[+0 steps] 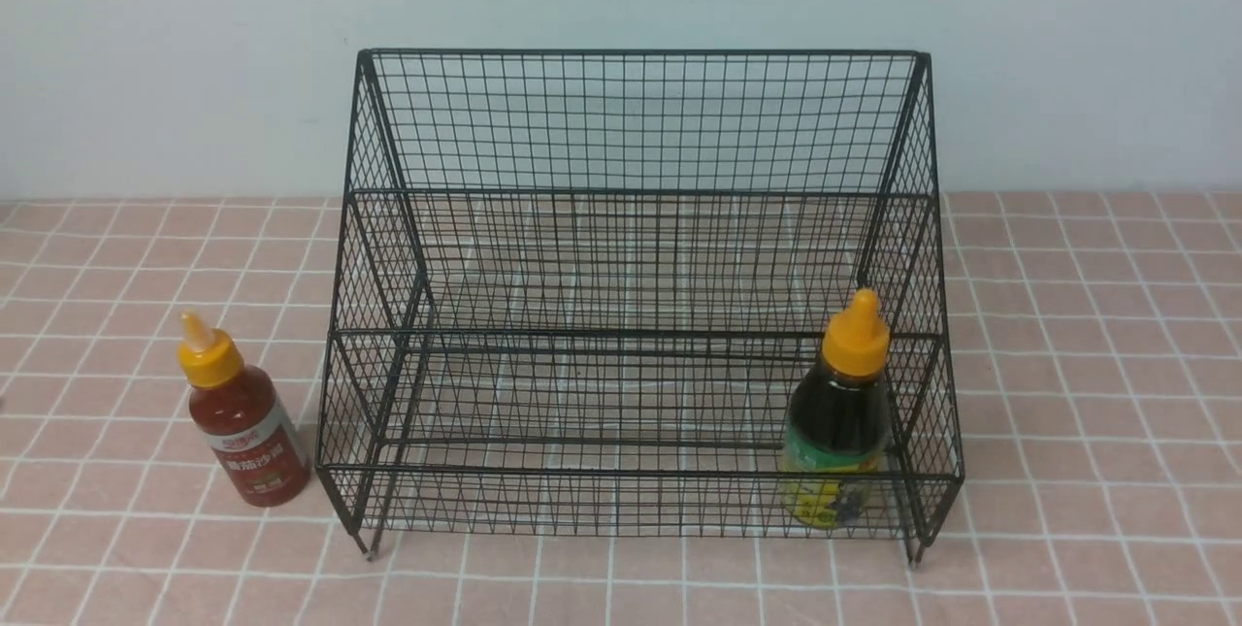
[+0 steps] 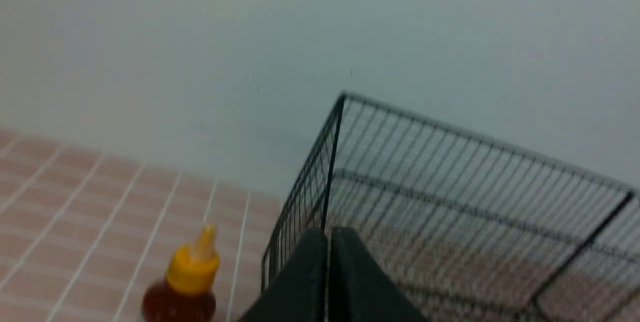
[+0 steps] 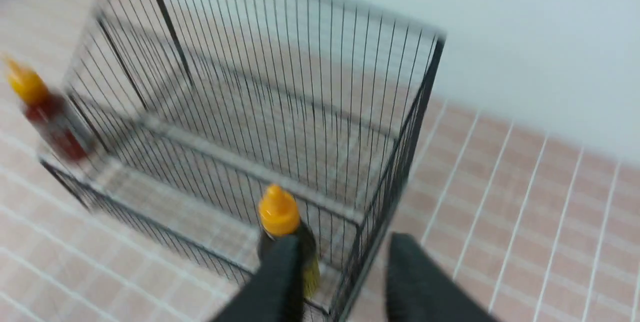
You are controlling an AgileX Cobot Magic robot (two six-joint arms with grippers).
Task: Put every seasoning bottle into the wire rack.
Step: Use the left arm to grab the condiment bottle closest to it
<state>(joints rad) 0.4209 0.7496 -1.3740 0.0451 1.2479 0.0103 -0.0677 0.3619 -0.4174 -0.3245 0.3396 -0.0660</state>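
We find the wire rack point(image 1: 640, 52) standing on the tiled table point(image 1: 1087, 364), with its tall back toward the pale wall point(image 1: 194, 53) and its low front rail on the near side. Its top is open across the full width, bounded left and right by the sloping side panels. Bare table lies to the left, to the right and along the near side of the rack. The red sauce bottle point(image 1: 245, 422) stands upright on the table outside the rack, just beside its near left corner. We cannot tell whether it touches the wire. The dark liquid bottle point(image 1: 839, 422) stands upright inside the rack, on the lowest, nearest tier at its right end, close to the right side panel. The left gripper point(image 2: 328, 234) has its two dark fingers pressed together with nothing between them, and it points toward the rack's left side panel. The right gripper point(image 3: 344, 242) has its fingers point(image 3: 280, 282) apart and the gap between them holds nothing. It points at the rack's near right corner. One finger overlaps the dark liquid bottle in the blurred right wrist view, while the front view shows that bottle standing free.
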